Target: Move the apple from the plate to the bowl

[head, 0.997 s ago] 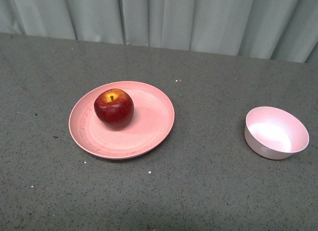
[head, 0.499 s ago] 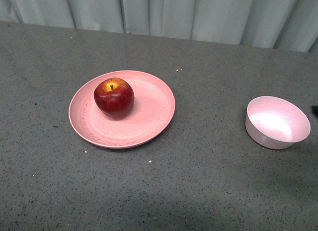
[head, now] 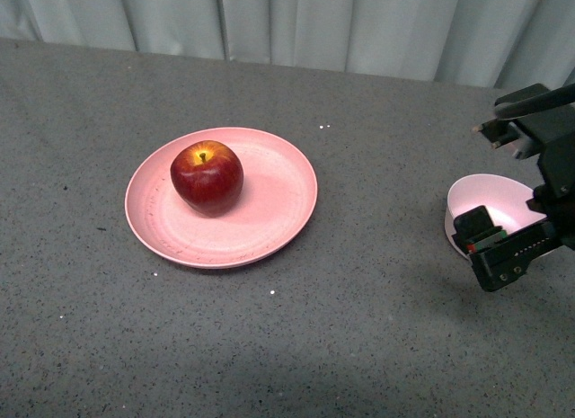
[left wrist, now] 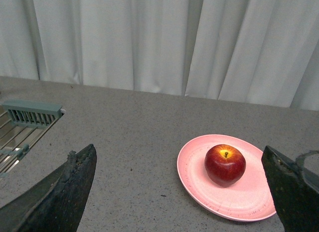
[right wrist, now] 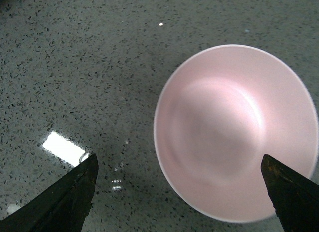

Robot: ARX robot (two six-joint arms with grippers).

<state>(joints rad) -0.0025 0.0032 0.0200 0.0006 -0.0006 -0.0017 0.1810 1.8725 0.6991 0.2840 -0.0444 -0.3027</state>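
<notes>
My right hand [right wrist: 178, 184] hangs spread wide and empty, the bowl [right wrist: 234, 137] directly beneath it. My left hand [left wrist: 178, 164] is equally wide; ahead of it the apple [left wrist: 225, 164] sits on the plate [left wrist: 194, 174], on the counter [head: 359, 337].

Apple [head: 207, 177] alone on plate [head: 274, 229], open all round; right gripper [right wrist: 178, 192], spread wide, hangs over bowl [head: 490, 198], blocking its mouth.

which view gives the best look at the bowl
The right wrist view: it looks straight down on the bowl, showing almost the whole rim and the empty inside. In the front view, the right arm hides the bowl's near side. The left wrist view does not show it at all.
</notes>
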